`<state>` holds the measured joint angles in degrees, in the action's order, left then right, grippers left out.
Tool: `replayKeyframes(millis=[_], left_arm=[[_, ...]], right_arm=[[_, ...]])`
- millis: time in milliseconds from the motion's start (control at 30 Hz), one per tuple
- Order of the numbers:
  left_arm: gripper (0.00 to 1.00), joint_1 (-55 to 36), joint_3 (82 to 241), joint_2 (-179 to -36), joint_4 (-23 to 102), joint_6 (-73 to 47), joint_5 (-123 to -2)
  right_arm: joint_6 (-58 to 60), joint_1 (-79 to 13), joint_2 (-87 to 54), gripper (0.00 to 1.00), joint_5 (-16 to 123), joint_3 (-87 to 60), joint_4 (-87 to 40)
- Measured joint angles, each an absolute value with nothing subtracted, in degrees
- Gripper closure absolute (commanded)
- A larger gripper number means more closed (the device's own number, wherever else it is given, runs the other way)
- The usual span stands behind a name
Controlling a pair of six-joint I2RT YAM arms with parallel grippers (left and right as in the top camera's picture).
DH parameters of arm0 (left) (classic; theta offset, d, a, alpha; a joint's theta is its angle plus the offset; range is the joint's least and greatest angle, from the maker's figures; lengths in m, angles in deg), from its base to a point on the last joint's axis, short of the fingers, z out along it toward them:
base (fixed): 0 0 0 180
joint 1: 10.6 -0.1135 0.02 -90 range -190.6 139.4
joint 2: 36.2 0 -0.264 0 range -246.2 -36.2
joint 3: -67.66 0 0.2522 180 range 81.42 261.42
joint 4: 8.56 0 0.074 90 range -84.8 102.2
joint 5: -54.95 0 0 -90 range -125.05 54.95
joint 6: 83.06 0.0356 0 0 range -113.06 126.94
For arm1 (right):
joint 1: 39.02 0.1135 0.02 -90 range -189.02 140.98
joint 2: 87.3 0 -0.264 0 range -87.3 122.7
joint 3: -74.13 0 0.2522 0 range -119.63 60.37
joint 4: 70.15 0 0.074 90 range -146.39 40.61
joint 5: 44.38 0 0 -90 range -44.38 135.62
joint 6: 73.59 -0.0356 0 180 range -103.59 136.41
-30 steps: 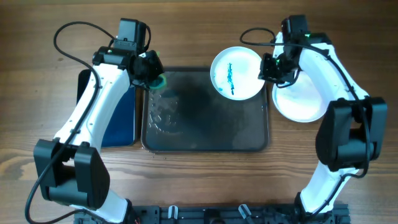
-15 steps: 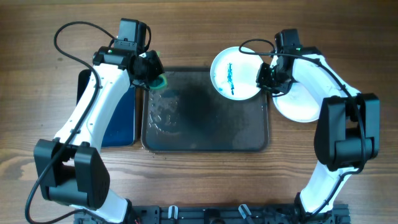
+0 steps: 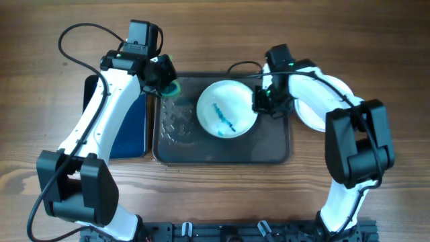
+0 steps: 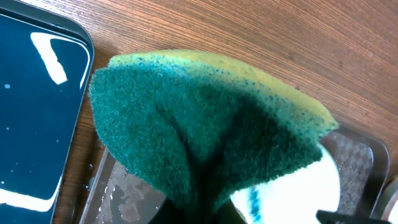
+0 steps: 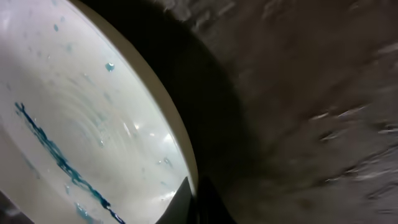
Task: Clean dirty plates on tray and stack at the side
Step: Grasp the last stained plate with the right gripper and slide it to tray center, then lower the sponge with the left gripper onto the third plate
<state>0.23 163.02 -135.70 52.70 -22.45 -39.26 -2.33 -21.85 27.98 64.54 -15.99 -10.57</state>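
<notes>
Wood with a brown grain makes the table (image 3: 215,40), and on its middle lies a dark grey tray (image 3: 222,153). The floor of this tray is wet, with drops and smears of water, thickest in its left part. Over the middle of the tray is the dirty plate (image 3: 226,109), white and round, with a blue streak and some blue spots across its inside. The right gripper (image 3: 263,101) pinches this plate at its right rim. In the right wrist view one dark finger (image 5: 202,208) presses on the rim at the bottom edge, and the plate throws a wide shadow on the wet floor. Whether the plate touches the tray, I cannot tell.

The left gripper (image 3: 164,81) is at the upper left corner of the tray and is closed on a sponge (image 4: 205,137), which has a rough green side and a yellow side. The sponge is squeezed so that it folds at the middle. It is apart from the dirty plate, to the left of it.

On the table just beside the right edge of the tray lies a clean white plate (image 3: 332,111), partly hidden under the right arm; whether it is one plate or several, I cannot tell. At the left of the grey tray lies a blue tray (image 4: 34,112), glossy, with a few tiny drops on it.
</notes>
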Motion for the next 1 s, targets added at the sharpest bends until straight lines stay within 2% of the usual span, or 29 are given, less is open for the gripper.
replayKeyframes(millis=[67,133,200,333,433,600,667,733,800,833,867,1000], left_arm=[[0.96,0.23,163.02,-135.70,52.68,-22.45,-39.26],[0.96,0.23,163.02,-135.70,52.68,-22.45,-39.26],[0.96,0.23,163.02,-135.70,52.57,-22.45,-39.26],[0.96,0.23,163.02,-135.70,52.25,-22.45,-39.26],[0.96,0.23,163.02,-135.70,52.25,-22.45,-39.26],[0.96,0.23,163.02,-135.75,50.98,-22.45,-39.26],[0.96,0.23,163.02,-135.81,50.74,-22.45,-39.26],[0.96,0.30,163.02,-136.07,50.76,-22.45,-39.26],[0.96,0.56,163.02,-136.73,50.76,-22.45,-39.26],[0.96,0.80,163.02,-136.90,50.76,-22.45,-39.23],[0.96,0.98,163.02,-136.97,50.76,-22.45,-39.26],[0.96,1.98,163.02,-137.04,50.74,-22.45,-39.26]], right_arm=[[0.18,-20.32,27.78,0.55,65.13,-15.99,-9.76],[3.35,-19.92,27.00,0.46,64.69,-16.05,-9.83],[7.11,-19.95,26.21,0.42,63.38,-16.23,-11.47],[18.46,-19.92,25.95,0.42,61.67,-16.75,-18.18],[23.70,-19.53,26.12,0.43,61.30,-18.39,-18.53],[29.65,-17.17,29.79,0.47,60.54,-25.17,-15.51],[30.76,-15.75,32.11,0.51,60.29,-25.93,-14.72],[31.48,-14.83,34.56,0.63,60.12,-26.00,-13.17],[31.68,-14.64,35.28,0.85,60.01,-26.61,-12.47],[31.55,-14.61,35.50,0.92,59.86,-26.74,-11.66],[30.56,-14.64,35.52,0.96,59.29,-26.74,-11.36],[24.12,-14.74,35.59,0.96,59.42,-27.16,-9.74]])
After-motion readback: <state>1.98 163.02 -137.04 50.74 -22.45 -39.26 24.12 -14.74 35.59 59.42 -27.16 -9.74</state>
